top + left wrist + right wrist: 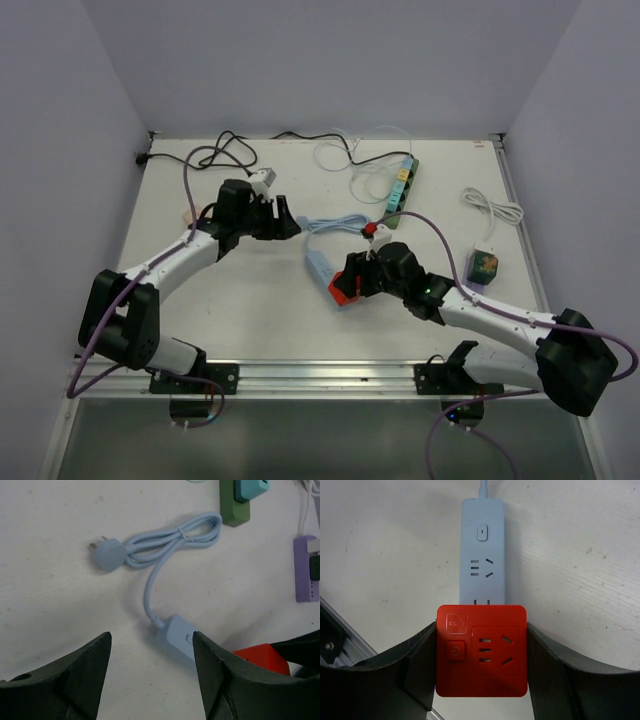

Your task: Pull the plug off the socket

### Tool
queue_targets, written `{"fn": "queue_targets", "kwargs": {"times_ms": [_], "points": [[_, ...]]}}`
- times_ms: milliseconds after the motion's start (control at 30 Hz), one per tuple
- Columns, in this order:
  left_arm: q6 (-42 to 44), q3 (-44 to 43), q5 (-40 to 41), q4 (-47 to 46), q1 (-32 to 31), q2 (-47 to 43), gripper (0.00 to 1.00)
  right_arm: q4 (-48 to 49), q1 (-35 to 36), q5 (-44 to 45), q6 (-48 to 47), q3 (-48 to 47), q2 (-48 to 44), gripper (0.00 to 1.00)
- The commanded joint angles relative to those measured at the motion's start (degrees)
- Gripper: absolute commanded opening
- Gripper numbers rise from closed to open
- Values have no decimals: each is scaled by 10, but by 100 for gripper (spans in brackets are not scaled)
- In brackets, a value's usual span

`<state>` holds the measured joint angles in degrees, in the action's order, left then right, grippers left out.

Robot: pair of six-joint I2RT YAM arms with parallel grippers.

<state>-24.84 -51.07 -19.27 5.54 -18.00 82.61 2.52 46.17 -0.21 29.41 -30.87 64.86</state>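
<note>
A red square plug block (482, 650) with a power button sits at the near end of a light-blue socket strip (482, 550). Two of the strip's slots show at the seam between them. My right gripper (482, 652) is shut on the red plug, one finger on each side. In the top view the red plug (343, 291) and the strip (318, 265) lie mid-table under the right gripper (350, 285). My left gripper (285, 222) is open and empty, above the table by the strip's cord end (175, 636). The red plug (260, 657) shows at its lower right.
The strip's blue cord lies coiled (170, 537), ending in a loose wall plug (107, 555). A green power strip (402, 190) with coloured adapters lies at the back. A white cable (490, 210) and a small cube (485, 266) are at right. Black cable (235, 150) lies back left.
</note>
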Motion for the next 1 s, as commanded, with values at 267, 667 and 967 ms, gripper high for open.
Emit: {"fn": "queue_targets", "kwargs": {"times_ms": [267, 667, 967], "points": [[-101, 83, 49, -46, -113, -36, 71, 136, 7, -9, 91, 2, -19, 0], [-158, 112, 46, -150, -145, -2, 77, 162, 27, -13, 115, 20, -44, 0], [-186, 113, 52, -202, -172, 25, 23, 193, 59, 34, 140, 27, -54, 0]]}}
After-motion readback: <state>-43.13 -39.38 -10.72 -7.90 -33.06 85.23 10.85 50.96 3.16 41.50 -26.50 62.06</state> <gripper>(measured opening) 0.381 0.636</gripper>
